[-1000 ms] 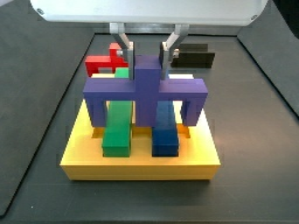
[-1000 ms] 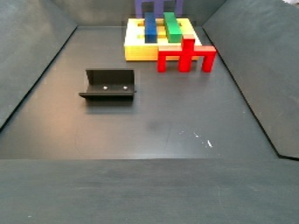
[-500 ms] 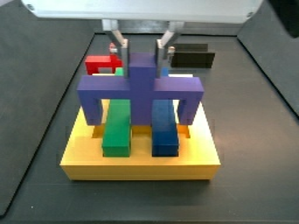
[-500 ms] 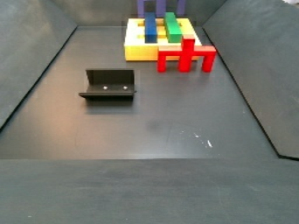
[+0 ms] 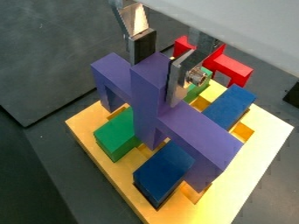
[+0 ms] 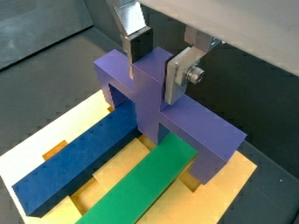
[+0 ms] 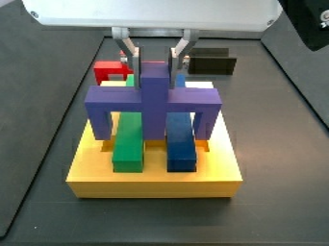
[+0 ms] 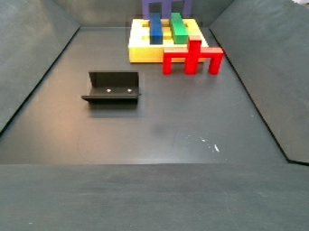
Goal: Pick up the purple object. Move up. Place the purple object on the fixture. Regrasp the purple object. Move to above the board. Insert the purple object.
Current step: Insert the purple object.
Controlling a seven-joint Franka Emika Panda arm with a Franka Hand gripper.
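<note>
Our gripper (image 6: 156,66) clamps the purple object (image 6: 163,118) over the board (image 7: 154,173) below it; inserting, next we lower it straight.

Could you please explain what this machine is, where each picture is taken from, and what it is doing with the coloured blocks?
This is one robot arm with a two-finger gripper. Two pictures come from cameras on its wrist, looking down past the fingers; two come from cameras fixed beside the table. The gripper is above the board, a thick yellow slab carrying a green bar and a blue bar. Its silver fingers stand on either side of the purple object, a cross-shaped block straddling the bars on the board. Whether the pads are pressing it I cannot tell. Beside the board stands a red cross-shaped block. The fixture, a dark bracket, sits apart on the floor.
</note>
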